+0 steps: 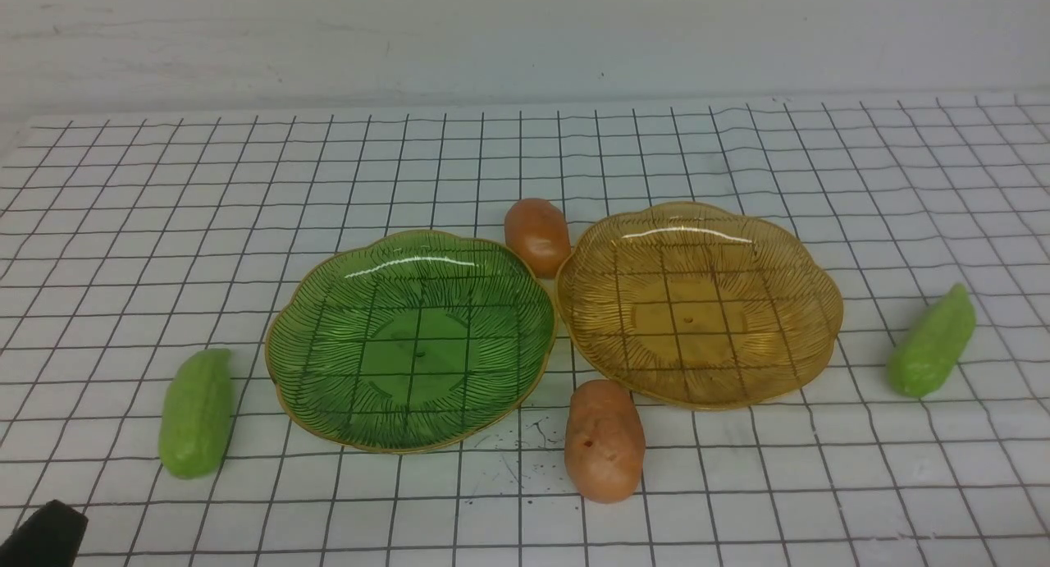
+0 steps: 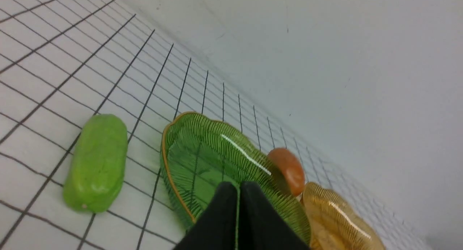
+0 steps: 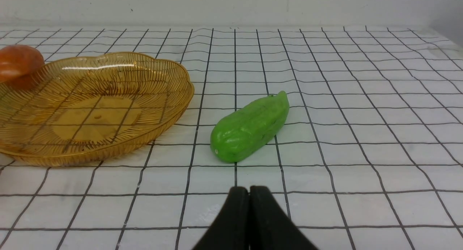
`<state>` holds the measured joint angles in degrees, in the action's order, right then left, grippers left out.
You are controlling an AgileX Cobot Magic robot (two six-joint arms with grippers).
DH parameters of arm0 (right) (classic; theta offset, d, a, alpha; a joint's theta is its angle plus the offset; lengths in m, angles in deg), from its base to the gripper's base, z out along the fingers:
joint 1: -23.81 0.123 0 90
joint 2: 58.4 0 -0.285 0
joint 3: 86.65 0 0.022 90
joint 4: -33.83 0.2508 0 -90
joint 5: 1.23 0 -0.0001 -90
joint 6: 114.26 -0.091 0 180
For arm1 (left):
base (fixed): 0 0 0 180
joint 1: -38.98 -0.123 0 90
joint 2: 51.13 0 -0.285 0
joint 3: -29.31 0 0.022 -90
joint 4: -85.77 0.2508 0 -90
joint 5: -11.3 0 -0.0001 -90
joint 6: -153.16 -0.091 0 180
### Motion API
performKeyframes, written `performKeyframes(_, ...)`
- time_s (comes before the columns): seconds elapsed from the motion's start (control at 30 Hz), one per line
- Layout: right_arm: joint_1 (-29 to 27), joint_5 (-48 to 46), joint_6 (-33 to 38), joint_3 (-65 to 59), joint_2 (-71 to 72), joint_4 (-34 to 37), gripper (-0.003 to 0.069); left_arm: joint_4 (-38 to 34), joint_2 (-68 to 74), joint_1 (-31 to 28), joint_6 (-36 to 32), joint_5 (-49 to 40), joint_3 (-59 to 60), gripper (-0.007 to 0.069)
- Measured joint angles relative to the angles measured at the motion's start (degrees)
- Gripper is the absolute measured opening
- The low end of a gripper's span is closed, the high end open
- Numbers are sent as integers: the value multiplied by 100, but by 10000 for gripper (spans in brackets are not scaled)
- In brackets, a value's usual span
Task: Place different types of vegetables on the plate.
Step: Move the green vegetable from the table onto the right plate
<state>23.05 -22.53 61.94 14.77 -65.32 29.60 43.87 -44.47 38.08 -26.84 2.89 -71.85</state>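
A green plate [image 1: 410, 341] and an amber plate [image 1: 699, 303] sit side by side, both bare. One potato [image 1: 537, 235] lies behind them, between their rims; another [image 1: 604, 440] lies in front. A green gourd [image 1: 196, 413] lies left of the green plate, a second gourd [image 1: 933, 341] right of the amber plate. My left gripper [image 2: 238, 192] is shut and empty, back from the left gourd [image 2: 97, 162] and green plate [image 2: 202, 159]; only a dark tip [image 1: 41, 536] shows in the front view. My right gripper [image 3: 249, 194] is shut and empty, short of the right gourd [image 3: 250, 127].
The table is covered with a white cloth with a black grid [image 1: 164, 181]. A pale wall [image 1: 525, 34] rises behind it. Small black marks [image 1: 525, 436] lie on the cloth beside the near potato.
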Motion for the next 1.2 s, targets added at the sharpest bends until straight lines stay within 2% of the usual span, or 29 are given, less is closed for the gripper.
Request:
performKeyframes(0.3, 0, 0, 0, 0, 0, 0, -15, -361, 0, 0, 36, 258, 0, -8)
performKeyframes(0.47, 0, 30, -12, 0, 0, 67, -15, -414, 0, 0, 36, 1387, -62, -8)
performKeyframes(0.53, 0, 206, -18, -21, 0, 464, -15, -367, 0, 0, -110, 1446, -343, -8)
performKeyframes(0.6, 0, 482, -24, -33, 0, 1272, -15, -223, 14, 0, -404, 1332, -801, -8)
performKeyframes(0.67, 0, 802, -24, -33, 0, 1997, -15, -83, 134, 0, -752, 1030, -1246, -8)
performKeyframes(0.7, 0, 846, -24, -33, 0, 1997, -15, -54, 190, 0, -844, 924, -1302, -8)
performKeyframes(0.73, 0, 1018, -24, -33, 0, 2477, -15, -11, 290, 0, -975, 745, -1529, -8)
performKeyframes(0.77, 0, 1336, -30, -33, 0, 3265, -15, 105, 703, 0, -1318, 64, -1970, -8)
performKeyframes(0.8, 0, 1402, -30, -33, 0, 3364, -15, 112, 703, 0, -1318, -26, -2024, -8)
performKeyframes(0.83, 0, 1600, -34, -33, 0, 4035, -15, 217, 1204, 0, -1501, -701, -2386, -8)
performKeyframes(0.87, 0, 1600, -34, -33, 0, 4126, -15, 254, 1344, 0, -1529, -911, -2488, -8)
performKeyframes(0.9, 0, 1764, -41, -33, 0, 4814, -15, 440, 1979, 0, -1575, -1786, -2866, -8)
performKeyframes(1.0, 0, 1939, -41, -33, 0, 5789, -15, 986, 3206, 0, -1558, -3131, -3420, -8)
performKeyframes(1.1, 0, 2010, 97, -33, 0, 6178, -15, 1761, 4337, 0, -1477, -4092, -3802, -8)
performKeyframes(1.2, 0, 2016, 203, -33, 0, 6440, -15, 2363, 5194, 0, -1434, -4332, -4081, -8)
